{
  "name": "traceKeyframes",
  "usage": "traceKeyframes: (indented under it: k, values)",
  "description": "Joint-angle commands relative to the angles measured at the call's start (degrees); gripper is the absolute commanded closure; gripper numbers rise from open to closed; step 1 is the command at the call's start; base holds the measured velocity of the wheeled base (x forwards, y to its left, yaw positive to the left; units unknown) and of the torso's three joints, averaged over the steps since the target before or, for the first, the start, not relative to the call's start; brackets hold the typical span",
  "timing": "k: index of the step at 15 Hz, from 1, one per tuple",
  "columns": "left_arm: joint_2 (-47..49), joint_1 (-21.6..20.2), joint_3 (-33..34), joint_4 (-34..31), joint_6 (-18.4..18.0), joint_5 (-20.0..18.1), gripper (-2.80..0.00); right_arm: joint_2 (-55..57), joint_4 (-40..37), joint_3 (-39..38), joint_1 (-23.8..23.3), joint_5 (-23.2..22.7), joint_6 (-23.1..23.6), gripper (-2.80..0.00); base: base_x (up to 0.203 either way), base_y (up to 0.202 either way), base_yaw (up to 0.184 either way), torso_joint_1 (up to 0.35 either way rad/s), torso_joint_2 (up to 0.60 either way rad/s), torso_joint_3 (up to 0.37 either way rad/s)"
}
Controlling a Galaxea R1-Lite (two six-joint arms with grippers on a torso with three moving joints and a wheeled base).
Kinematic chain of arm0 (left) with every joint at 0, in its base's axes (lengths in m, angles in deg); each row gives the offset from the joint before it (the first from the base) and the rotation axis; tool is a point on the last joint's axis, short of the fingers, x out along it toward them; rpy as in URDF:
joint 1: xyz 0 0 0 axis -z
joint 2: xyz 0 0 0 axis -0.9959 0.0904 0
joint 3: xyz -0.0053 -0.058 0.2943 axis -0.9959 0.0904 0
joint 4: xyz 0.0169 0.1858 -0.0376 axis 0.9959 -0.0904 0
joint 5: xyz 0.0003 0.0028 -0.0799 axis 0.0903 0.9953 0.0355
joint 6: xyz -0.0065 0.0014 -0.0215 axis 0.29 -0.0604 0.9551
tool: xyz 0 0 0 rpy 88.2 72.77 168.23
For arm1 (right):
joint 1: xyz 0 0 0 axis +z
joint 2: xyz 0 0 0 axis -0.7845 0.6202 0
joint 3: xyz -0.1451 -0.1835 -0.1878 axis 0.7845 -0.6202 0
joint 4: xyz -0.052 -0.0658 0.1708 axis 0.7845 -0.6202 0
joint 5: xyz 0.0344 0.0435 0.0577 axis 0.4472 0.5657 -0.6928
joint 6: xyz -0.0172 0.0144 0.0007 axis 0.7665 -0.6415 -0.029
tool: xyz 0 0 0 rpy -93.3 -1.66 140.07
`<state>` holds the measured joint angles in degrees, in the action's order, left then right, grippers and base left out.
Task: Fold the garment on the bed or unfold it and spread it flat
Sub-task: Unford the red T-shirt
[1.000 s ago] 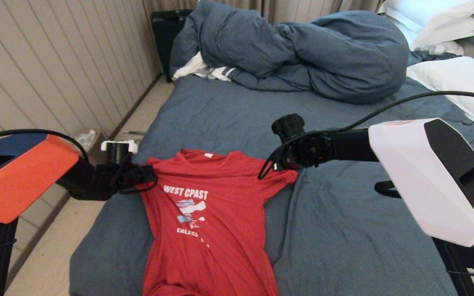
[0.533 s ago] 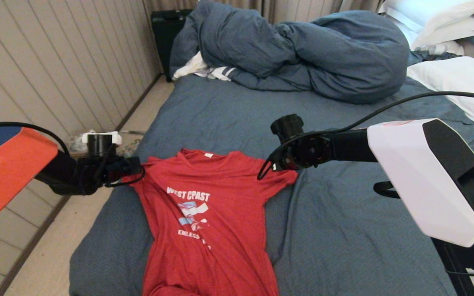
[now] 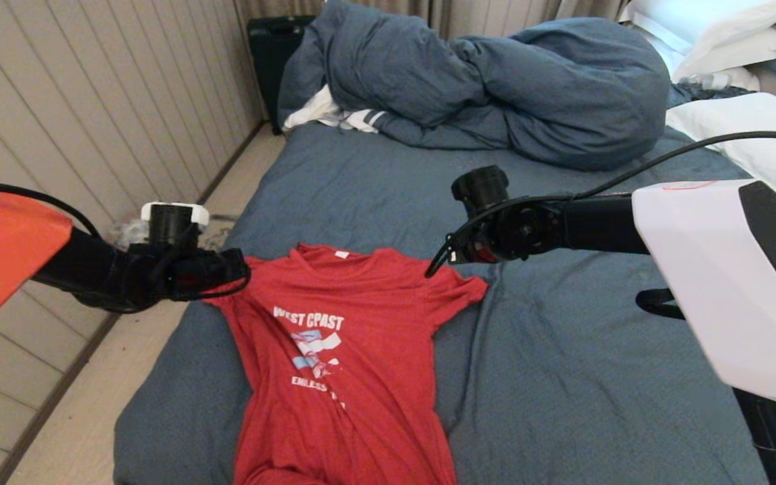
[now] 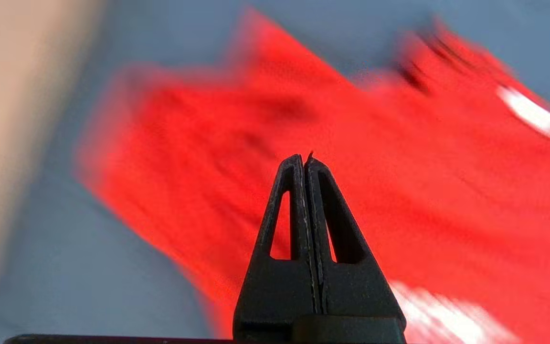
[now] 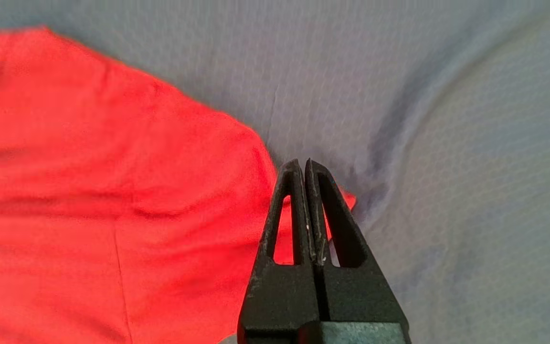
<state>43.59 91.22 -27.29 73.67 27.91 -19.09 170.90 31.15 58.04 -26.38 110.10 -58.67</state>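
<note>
**Both pincers shut and empty above a red T-shirt spread on the bed**

At the left, the left pincer (image 4: 305, 160) hangs over the T-shirt's (image 3: 341, 350) left sleeve, near the bed's (image 3: 563, 377) left edge. In the left wrist view its two black fingers are pressed together with no cloth between them, and the red fabric lies beneath, apart from the tips. In the head view the arm's dark wrist covers that sleeve.

The T-shirt lies face up on the dark blue-grey sheet, collar and white neck tag (image 3: 341, 254) towards the head of the bed, the white print (image 3: 308, 319) readable across the chest. The body runs down to the picture's lower edge, with some long creases through its middle.

To the right, the right pincer (image 5: 305, 165) is poised over the outer edge of the right sleeve. Its fingers too are pressed together and hold nothing; the sleeve edge and the sheet show below them.

Farther back a bunched duvet (image 3: 496, 87) lies across the bed, a white striped cloth (image 3: 334, 114) peeping out at its left end. White pillows (image 3: 758, 128) lie at the far right.
</note>
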Motion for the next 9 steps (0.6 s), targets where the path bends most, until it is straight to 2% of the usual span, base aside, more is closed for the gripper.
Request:
traceKeyframes:
  k: [1, 2, 5, 6, 9]
  values:
    - [-3.1, 0.51, -0.99, -4.27, 2.61, -4.09, 0.0, -0.4, 0.19, 0.17, -0.25, 0.09, 0.1, 0.0, 0.0, 0.0, 0.0, 0.0, 0.0, 0.0]
    - [-2.6, 0.53, -2.14, -6.11, 3.33, -5.61, 0.0, 0.25, 1.48, 0.17, -0.41, 0.13, 0.51, 0.0, 0.0, 0.0, 0.0, 0.0, 0.0, 0.0]
    - [1.0, 0.54, -6.01, -6.46, 3.42, -5.61, 0.0, 3.3, 12.04, 0.23, 0.1, -0.96, 3.84, 0.0, 0.0, 0.0, 0.0, 0.0, 0.0, 0.0]
    - [2.08, 0.49, -8.85, -6.89, 3.34, -5.54, 0.0, 4.64, 15.64, 0.2, 0.8, -1.95, 5.65, 0.0, 0.0, 0.0, 0.0, 0.0, 0.0, 0.0]
    - [5.76, 0.38, -18.25, -8.68, 2.57, -5.42, 0.0, 6.0, 22.78, 0.17, 1.7, -7.6, 6.48, 0.0, 0.0, 0.0, 0.0, 0.0, 0.0, 0.0]
